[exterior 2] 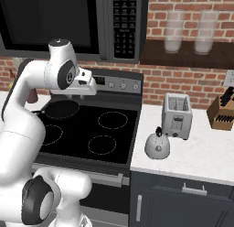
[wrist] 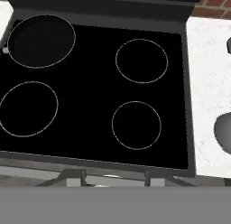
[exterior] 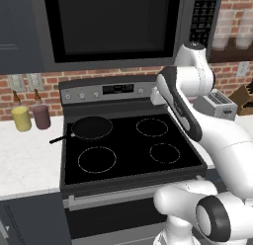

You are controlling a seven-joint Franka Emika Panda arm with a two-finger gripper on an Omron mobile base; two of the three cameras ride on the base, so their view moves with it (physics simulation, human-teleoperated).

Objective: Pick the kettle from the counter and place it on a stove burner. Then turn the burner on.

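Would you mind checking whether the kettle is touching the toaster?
Apart. In the hand view, a strip of white counter shows between the kettle and the toaster behind it.

Overall light: I see even, soft rendered light in all three views, with no visible lamp or clear direction.
Brightness: the counter (exterior 2: 201, 153) reads bright white; the cooktop (exterior: 128, 145) is flat black, with its thin ring outlines crisp against it.
Shadows: I find only a faint soft patch under the kettle (exterior 2: 157, 146) and beside the toaster (exterior 2: 177, 115); the frying pan (exterior: 91, 127) barely separates from the glass.
Glare: no hot spots on the cooktop or on the dark microwave door (exterior: 111, 21).
Sharpness: slightly soft and pixelated throughout; control panel markings are too blurred for me to read.
Edges: the hand view shows the stove front converging, a wide-angle look; the kettle (wrist: 224, 133) there is cut off at the right.
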